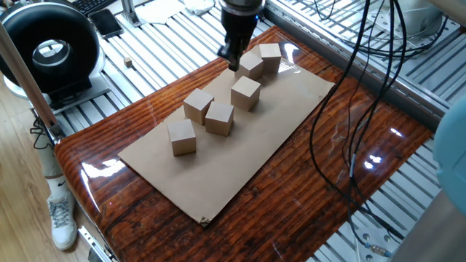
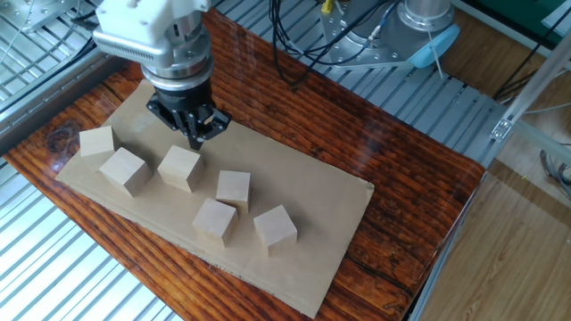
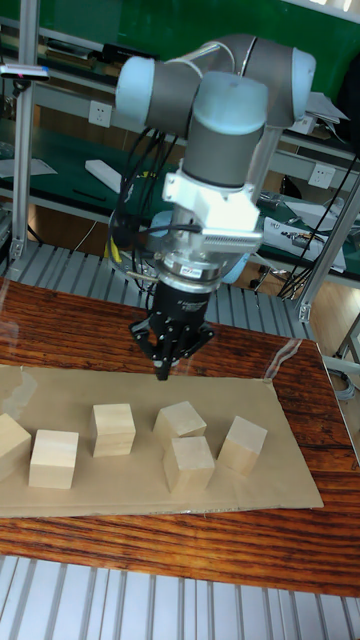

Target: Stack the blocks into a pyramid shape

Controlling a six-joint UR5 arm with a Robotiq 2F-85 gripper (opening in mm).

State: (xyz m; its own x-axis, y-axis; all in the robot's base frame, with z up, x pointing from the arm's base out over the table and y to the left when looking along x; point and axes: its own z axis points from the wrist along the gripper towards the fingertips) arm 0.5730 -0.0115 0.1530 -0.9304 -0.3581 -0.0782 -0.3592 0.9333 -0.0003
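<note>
Six blocks [image 2: 182, 168] lie singly, none stacked, on a cardboard sheet [image 2: 312, 192] covering the wooden worktop [image 2: 393, 169]. Two sit at one end of the sheet, one near the middle, three grouped toward the other end. The gripper [image 2: 198, 135] points straight down above the sheet beside the middle block. Its jaws are closed together, holding nothing.

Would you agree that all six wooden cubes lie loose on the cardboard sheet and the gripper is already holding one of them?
Not quite. The six wooden cubes do lie loose on the cardboard sheet, but the gripper holds nothing: its fingers are together, above the sheet beside a cube. The other fixed view shows this.
</note>
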